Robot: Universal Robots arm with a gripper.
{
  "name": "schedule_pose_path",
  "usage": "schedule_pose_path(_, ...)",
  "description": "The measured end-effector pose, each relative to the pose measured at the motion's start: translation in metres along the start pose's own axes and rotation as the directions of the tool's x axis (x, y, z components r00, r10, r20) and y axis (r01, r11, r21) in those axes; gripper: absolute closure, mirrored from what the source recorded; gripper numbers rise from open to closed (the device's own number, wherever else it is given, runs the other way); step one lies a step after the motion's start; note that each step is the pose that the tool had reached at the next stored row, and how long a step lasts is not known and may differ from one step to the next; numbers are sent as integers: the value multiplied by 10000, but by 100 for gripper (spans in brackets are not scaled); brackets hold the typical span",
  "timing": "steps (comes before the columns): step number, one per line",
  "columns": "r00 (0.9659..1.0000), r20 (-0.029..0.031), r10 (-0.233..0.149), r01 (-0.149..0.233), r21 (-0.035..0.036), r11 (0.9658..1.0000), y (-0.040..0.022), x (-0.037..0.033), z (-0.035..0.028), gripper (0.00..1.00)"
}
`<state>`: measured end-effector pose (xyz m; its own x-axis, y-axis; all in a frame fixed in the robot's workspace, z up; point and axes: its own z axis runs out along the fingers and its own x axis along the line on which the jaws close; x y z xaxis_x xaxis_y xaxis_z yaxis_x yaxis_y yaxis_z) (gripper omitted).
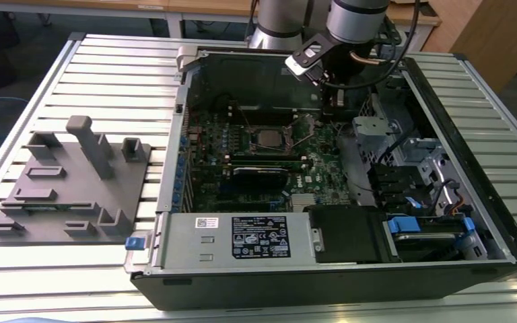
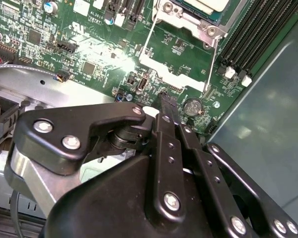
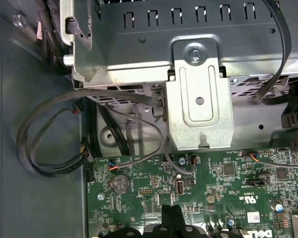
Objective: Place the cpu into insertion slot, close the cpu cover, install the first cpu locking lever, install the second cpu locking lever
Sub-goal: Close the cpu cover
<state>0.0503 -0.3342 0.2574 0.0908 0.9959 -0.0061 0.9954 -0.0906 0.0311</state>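
The cpu (image 1: 268, 139) lies in the insertion slot (image 1: 253, 145) on the green motherboard inside the open computer case; the second wrist view shows its silver top (image 2: 206, 4) within the socket rim (image 2: 176, 17). The cpu cover (image 2: 164, 63) appears lifted open on the side toward my gripper, with thin wire levers (image 2: 211, 64) beside it. My gripper (image 1: 332, 94) hangs above the board to the exterior view's right of the socket. Its black fingers meet at the tip in both wrist views (image 2: 166, 101) (image 3: 172, 213), shut and holding nothing.
A metal drive bracket (image 3: 198, 99) and looping cables (image 3: 49, 134) sit close by the gripper. Black memory slots (image 2: 258, 34) flank the socket, with a coin cell (image 2: 191, 105) near the fingertips. A labelled power supply (image 1: 258, 235) fills the case front. A grey fixture block (image 1: 70, 182) stands on the slatted table.
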Motion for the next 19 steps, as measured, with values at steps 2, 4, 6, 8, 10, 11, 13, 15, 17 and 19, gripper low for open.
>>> schedule_pose_path(2, 10000, -2, 0, 0, 0, 10000, 0, 0, 7, 90)
schedule_pose_path(4, 10000, -2, 1, -1, 0, 10000, -1, 0, 12, 90)
schedule_pose_path(6, 10000, -1, 0, 0, 0, 10000, 0, 0, 12, 90)
schedule_pose_path(8, 10000, -1, 1, -1, -1, 10000, 0, 0, 13, 90)
schedule_pose_path(10, 10000, -2, 1, -1, 0, 10000, -1, 0, 13, 90)
schedule_pose_path(11, 10000, -3, 2, -2, -1, 10000, -3, 0, 14, 90)
schedule_pose_path(13, 10000, -7, 0, 0, -1, 10000, -4, 1, 24, 90)
schedule_pose_path(15, 10000, -3, 0, 0, 0, 10000, -5, 0, 41, 90)
schedule_pose_path(17, 10000, -3, 1, -1, 0, 10000, -6, 1, 58, 90)
schedule_pose_path(19, 10000, -2, 0, 0, 0, 10000, -7, 0, 74, 90)
